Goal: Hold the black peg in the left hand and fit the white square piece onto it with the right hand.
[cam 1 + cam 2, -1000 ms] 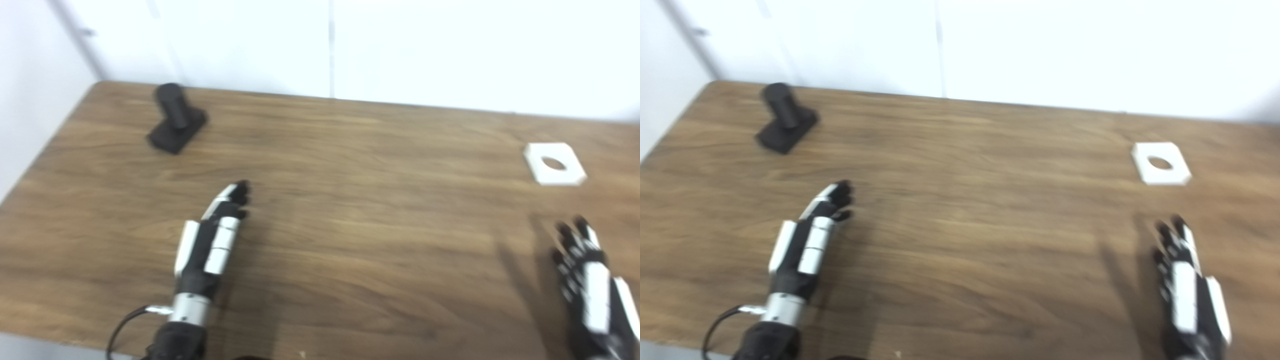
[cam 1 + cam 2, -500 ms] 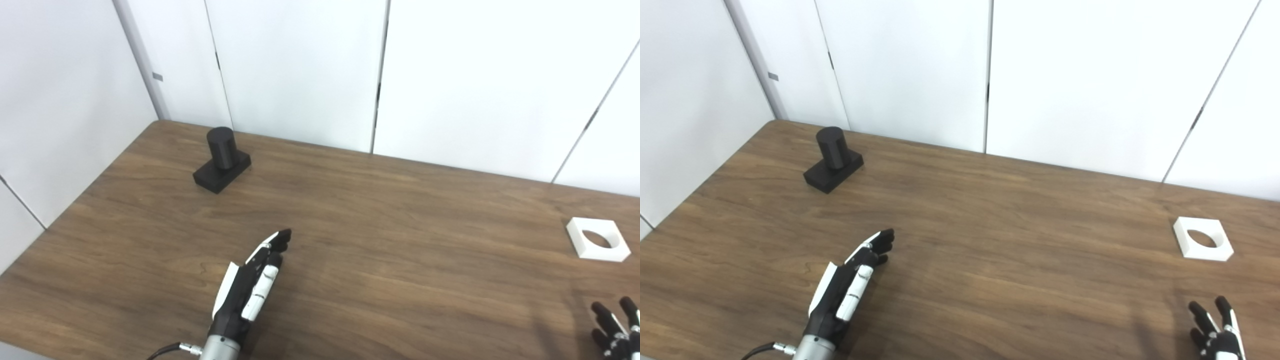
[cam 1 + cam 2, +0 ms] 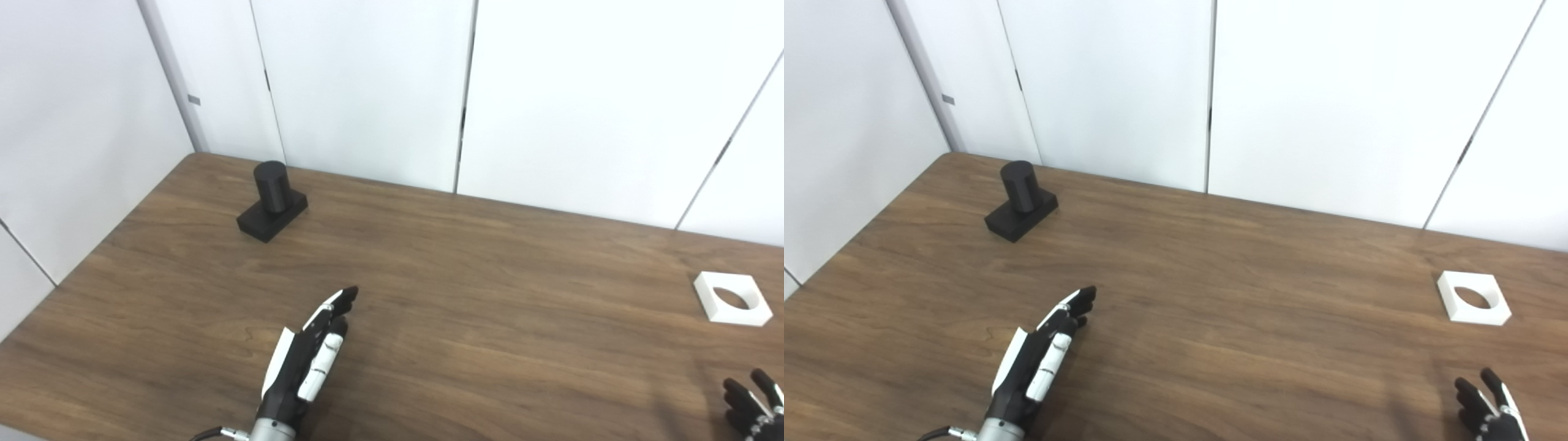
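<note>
The black peg, a round post on a square base, stands upright at the table's far left. The white square piece, with a round hole, lies flat near the right edge. My left hand hovers over the near middle-left of the table, fingers stretched out together and holding nothing, well short of the peg. Only the fingertips of my right hand show at the bottom right corner, spread apart and empty, nearer me than the white piece.
The wooden table meets white wall panels along its far and left sides. A cable trails from my left wrist at the bottom edge.
The camera tilted upward from a blurred view, so the table dropped in the picture and the wall came in. Both hands now sit lower in view; the peg and white piece stayed put.
</note>
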You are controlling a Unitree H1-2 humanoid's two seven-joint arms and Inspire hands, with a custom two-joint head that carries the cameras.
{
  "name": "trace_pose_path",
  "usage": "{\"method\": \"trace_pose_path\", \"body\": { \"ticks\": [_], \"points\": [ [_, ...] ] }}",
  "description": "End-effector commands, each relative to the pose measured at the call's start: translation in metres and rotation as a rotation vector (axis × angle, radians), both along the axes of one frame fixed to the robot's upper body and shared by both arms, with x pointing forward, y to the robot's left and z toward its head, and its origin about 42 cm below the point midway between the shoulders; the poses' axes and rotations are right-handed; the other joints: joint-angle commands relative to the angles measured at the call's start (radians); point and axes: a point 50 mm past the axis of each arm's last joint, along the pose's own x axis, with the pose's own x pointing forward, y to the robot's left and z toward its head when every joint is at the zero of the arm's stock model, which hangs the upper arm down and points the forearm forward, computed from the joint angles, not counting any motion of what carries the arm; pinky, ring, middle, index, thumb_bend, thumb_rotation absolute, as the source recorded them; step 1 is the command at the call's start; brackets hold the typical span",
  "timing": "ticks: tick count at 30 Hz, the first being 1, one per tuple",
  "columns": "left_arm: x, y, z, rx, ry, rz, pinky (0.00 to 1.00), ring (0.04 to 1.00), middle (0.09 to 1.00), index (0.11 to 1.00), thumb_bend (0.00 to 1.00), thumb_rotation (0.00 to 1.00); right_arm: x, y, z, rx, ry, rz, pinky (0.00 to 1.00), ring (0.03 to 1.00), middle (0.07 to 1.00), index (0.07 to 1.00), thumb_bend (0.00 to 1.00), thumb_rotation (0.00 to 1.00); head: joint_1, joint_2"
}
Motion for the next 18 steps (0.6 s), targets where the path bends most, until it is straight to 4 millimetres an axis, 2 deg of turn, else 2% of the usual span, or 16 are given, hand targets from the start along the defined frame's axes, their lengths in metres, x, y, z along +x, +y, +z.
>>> {"method": "trace_pose_path", "body": {
  "ticks": [1, 4, 6, 7, 8, 9, 10, 11, 13, 16, 17, 18],
  "points": [
    [-0.006, -0.014, -0.004, -0.054, -0.014, 0.039, 0.90, 0.928, 0.924, 0.896, 0.52, 0.90, 0.002, 0.002, 0.000, -0.014, -0.019, -0.005, 0.89, 0.874, 0.843, 0.915, 0.67, 1.00, 0.001, 0.000],
    [-0.006, -0.013, -0.002, -0.075, -0.029, 0.076, 0.89, 0.918, 0.914, 0.888, 0.48, 0.77, 0.002, 0.002, 0.000, -0.013, -0.023, -0.003, 0.87, 0.868, 0.839, 0.913, 0.68, 1.00, 0.003, -0.002],
    [-0.007, -0.010, 0.002, -0.032, -0.054, 0.107, 0.88, 0.908, 0.906, 0.890, 0.50, 0.74, 0.001, 0.002, -0.002, -0.009, -0.027, 0.000, 0.88, 0.865, 0.836, 0.911, 0.68, 1.00, 0.009, -0.004],
    [-0.006, -0.008, 0.006, -0.004, -0.076, 0.123, 0.88, 0.903, 0.900, 0.885, 0.50, 0.74, 0.001, 0.002, -0.002, -0.011, -0.027, 0.000, 0.89, 0.868, 0.838, 0.913, 0.68, 1.00, 0.009, -0.004],
    [-0.004, -0.006, 0.012, 0.007, -0.098, 0.132, 0.86, 0.893, 0.890, 0.872, 0.49, 0.71, 0.001, 0.002, -0.002, -0.017, -0.027, 0.000, 0.93, 0.873, 0.838, 0.912, 0.69, 1.00, 0.009, -0.004],
    [-0.002, -0.002, 0.019, 0.022, -0.118, 0.144, 0.87, 0.903, 0.899, 0.875, 0.49, 0.67, 0.000, 0.002, -0.002, -0.023, -0.027, 0.001, 0.93, 0.872, 0.838, 0.913, 0.69, 1.00, 0.012, -0.006],
    [0.001, 0.001, 0.026, 0.044, -0.137, 0.160, 0.83, 0.897, 0.901, 0.878, 0.50, 0.63, 0.000, 0.002, -0.001, -0.025, -0.027, 0.002, 0.93, 0.871, 0.837, 0.915, 0.69, 1.00, 0.012, -0.006],
    [0.003, 0.005, 0.034, 0.057, -0.160, 0.179, 0.75, 0.874, 0.892, 0.874, 0.52, 0.60, -0.001, 0.002, -0.001, -0.022, -0.027, 0.003, 0.94, 0.873, 0.837, 0.916, 0.69, 1.00, 0.012, -0.006],
    [0.007, 0.011, 0.047, 0.101, -0.200, 0.210, 0.73, 0.861, 0.886, 0.868, 0.56, 0.51, -0.001, 0.001, -0.001, -0.021, -0.027, 0.004, 0.96, 0.882, 0.842, 0.924, 0.69, 1.00, 0.011, -0.007],
    [0.017, 0.022, 0.068, 0.226, -0.247, 0.288, 0.81, 0.871, 0.878, 0.871, 0.64, 0.43, -0.002, 0.000, -0.001, -0.022, -0.022, 0.001, 0.96, 0.882, 0.837, 0.922, 0.69, 1.00, 0.007, -0.007],
    [0.022, 0.028, 0.074, 0.285, -0.245, 0.328, 0.87, 0.890, 0.887, 0.873, 0.72, 0.42, -0.003, -0.001, -0.002, -0.023, -0.022, 0.001, 0.96, 0.884, 0.836, 0.921, 0.69, 1.00, 0.006, -0.009],
    [0.025, 0.031, 0.079, 0.324, -0.241, 0.357, 0.86, 0.886, 0.889, 0.875, 0.76, 0.42, -0.003, -0.001, -0.002, -0.024, -0.022, 0.001, 0.97, 0.886, 0.837, 0.921, 0.69, 1.00, 0.006, -0.009]
  ]
}}
